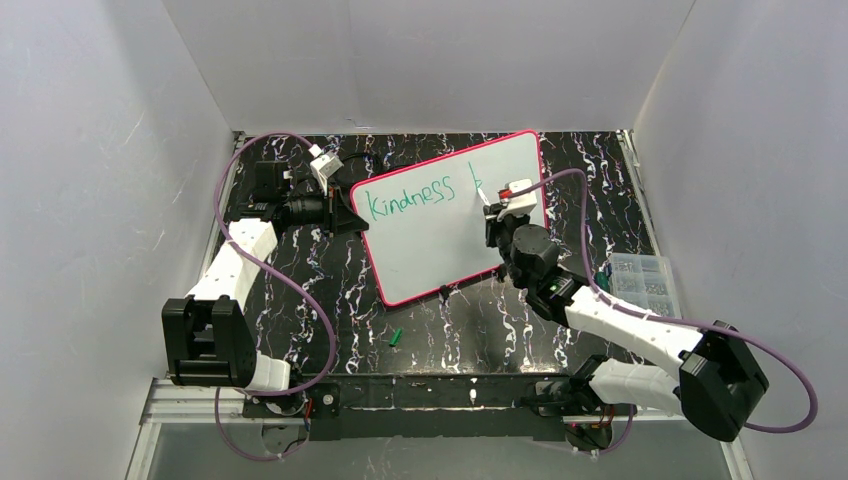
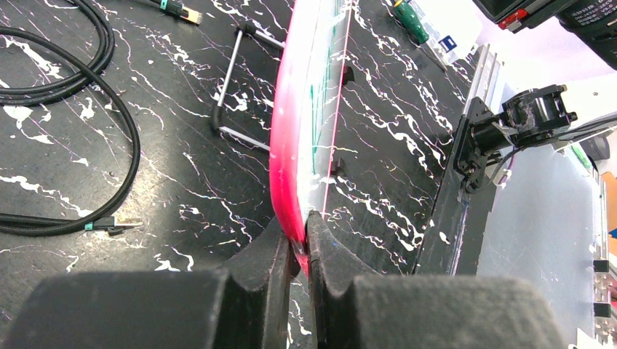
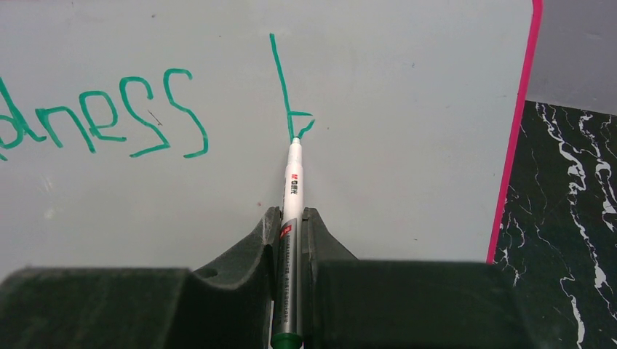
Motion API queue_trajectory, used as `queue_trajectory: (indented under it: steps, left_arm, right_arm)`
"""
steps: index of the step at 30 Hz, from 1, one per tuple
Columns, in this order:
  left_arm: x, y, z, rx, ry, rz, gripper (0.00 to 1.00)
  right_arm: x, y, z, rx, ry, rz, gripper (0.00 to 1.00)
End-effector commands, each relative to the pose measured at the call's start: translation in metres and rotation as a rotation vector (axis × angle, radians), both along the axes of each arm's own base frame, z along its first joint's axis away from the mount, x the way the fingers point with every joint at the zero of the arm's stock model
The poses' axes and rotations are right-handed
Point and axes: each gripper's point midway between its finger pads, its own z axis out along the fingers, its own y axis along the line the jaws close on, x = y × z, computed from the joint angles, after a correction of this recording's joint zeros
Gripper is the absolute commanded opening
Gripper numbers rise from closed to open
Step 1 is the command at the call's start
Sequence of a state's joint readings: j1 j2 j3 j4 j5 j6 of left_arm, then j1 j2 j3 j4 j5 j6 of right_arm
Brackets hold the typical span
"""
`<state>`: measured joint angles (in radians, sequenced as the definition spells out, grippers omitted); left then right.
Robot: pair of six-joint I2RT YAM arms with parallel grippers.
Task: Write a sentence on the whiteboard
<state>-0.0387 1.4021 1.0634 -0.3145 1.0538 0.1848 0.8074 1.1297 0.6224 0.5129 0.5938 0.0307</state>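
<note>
Holding a white marker firmly between its closed fingers, the right gripper stands over the whiteboard. In the right wrist view the marker points to 12 o'clock from the fingers, and its tip touches the glossy surface at the foot of a green letter "b". The sentence reads "kindness b"; the whole word lies at about 9 o'clock from the tip. The left gripper is closed on the pink-red rim of the board, at the board's 9 o'clock side in the top view. The board sits askew on the black marbled table, toward the table's 12 o'clock. A small green piece lies at 6 o'clock from the board, apart from it, and a clear box lies at 3 o'clock.
</note>
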Motion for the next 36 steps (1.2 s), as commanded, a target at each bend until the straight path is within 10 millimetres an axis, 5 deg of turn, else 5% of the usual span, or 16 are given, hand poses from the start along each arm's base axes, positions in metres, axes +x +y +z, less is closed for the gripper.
queue_trajectory:
  steps: [1, 8, 23, 36]
  left_arm:
    - [0.006, 0.005, 0.011, 0.06, -0.109, 0.013, 0.0]
    - [0.006, 0.005, 0.011, 0.06, -0.111, 0.012, 0.0]
    - [0.005, 0.006, 0.01, 0.063, -0.108, 0.014, 0.0]
    - [0.005, 0.006, 0.011, 0.062, -0.108, 0.015, 0.0]
  right_arm:
    - [-0.007, -0.002, 0.015, 0.046, -0.03, 0.01, 0.01]
    - [-0.007, -0.015, 0.038, 0.063, -0.082, -0.046, 0.01]
    - [0.008, -0.004, 0.04, -0.003, -0.112, -0.05, 0.01]
    - [0.01, -0.017, 0.03, -0.028, -0.093, -0.106, 0.01]
